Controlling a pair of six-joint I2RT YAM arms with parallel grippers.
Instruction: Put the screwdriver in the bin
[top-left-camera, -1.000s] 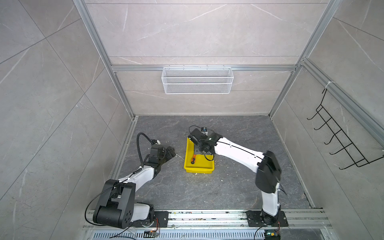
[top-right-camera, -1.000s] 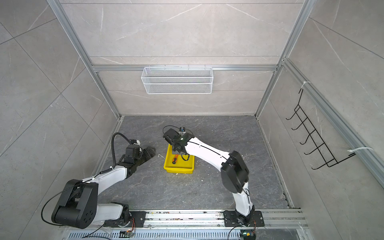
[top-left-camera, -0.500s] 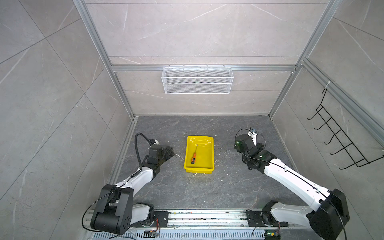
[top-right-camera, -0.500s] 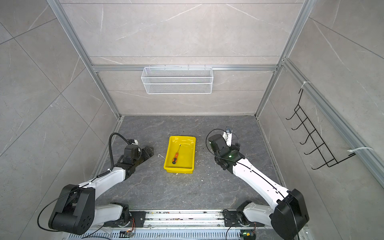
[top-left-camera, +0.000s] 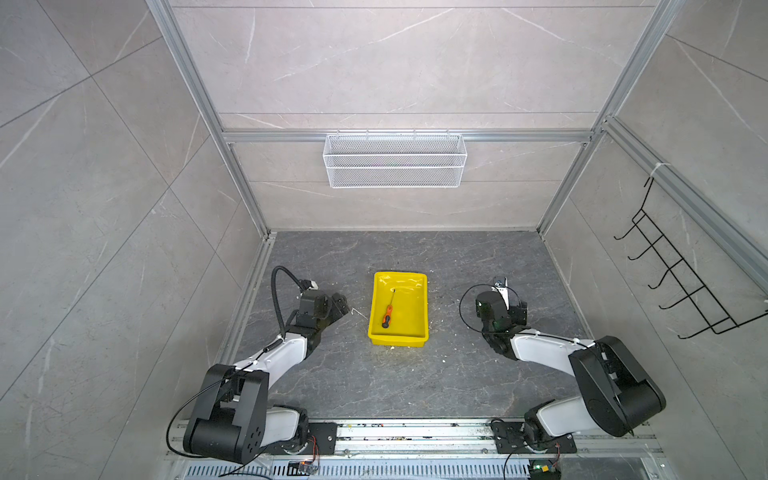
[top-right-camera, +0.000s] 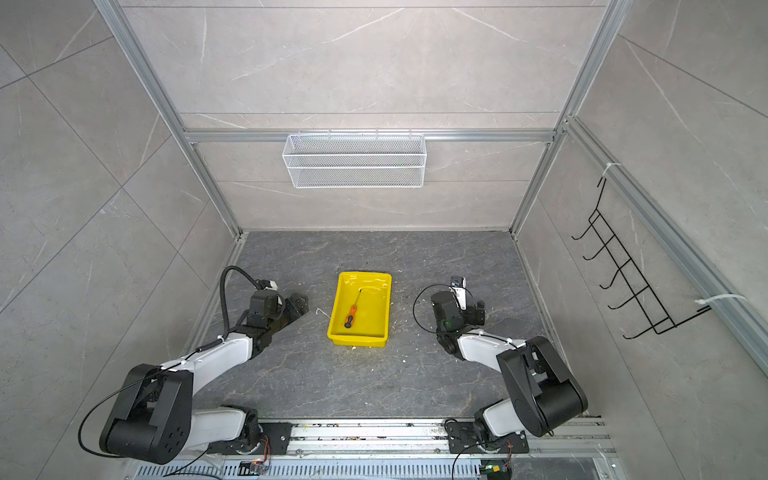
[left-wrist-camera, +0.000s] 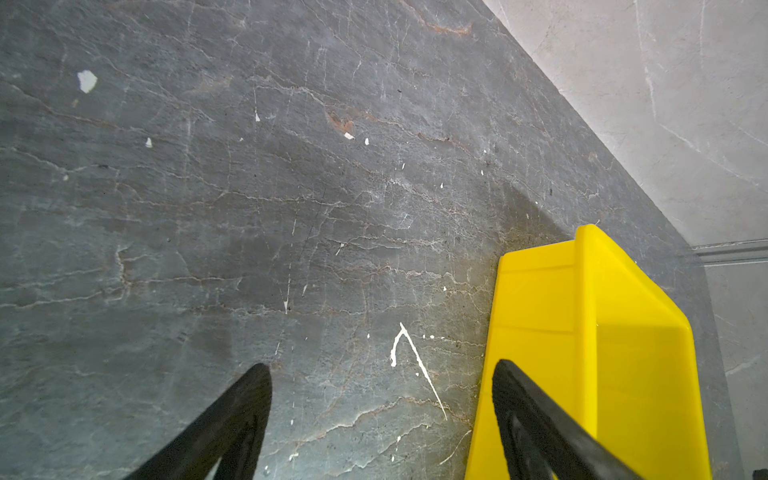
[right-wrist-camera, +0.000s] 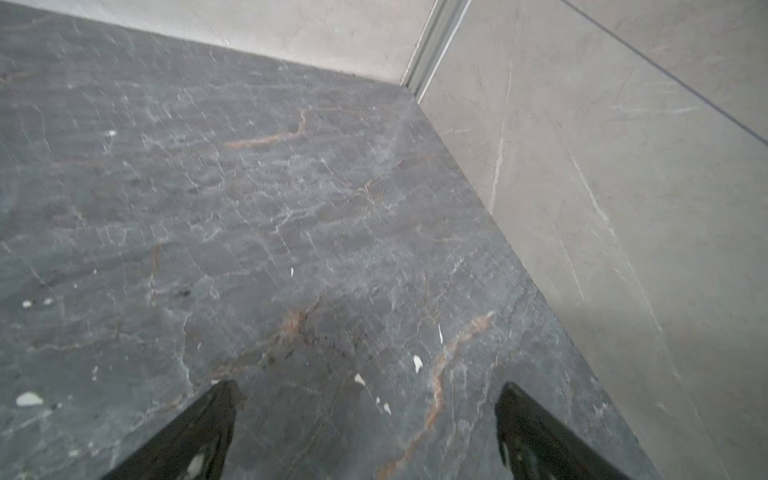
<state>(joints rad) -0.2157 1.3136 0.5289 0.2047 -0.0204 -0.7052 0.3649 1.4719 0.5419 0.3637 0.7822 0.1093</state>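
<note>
My right pincer (right-wrist-camera: 365, 390) stood wide open and empty above the dark veined surface (right-wrist-camera: 291, 187), my left pincer (left-wrist-camera: 380, 368) equally spread beside the bin (top-left-camera: 398, 340). The screwdriver (top-left-camera: 387, 316), orange-handled with a thin dark shaft, lay flat inside that glossy, shallow yellow tray. I judged the placing done, so parking well meant keeping clear of its rolled rim.

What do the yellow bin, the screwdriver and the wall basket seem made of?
The bin: likely moulded plastic, glossy, with bright reflections inside. The screwdriver: orange handle probably plastic, thin dark shaft probably metal. The wall basket: apparently white-coated wire mesh, judging by its see-through grid.
</note>
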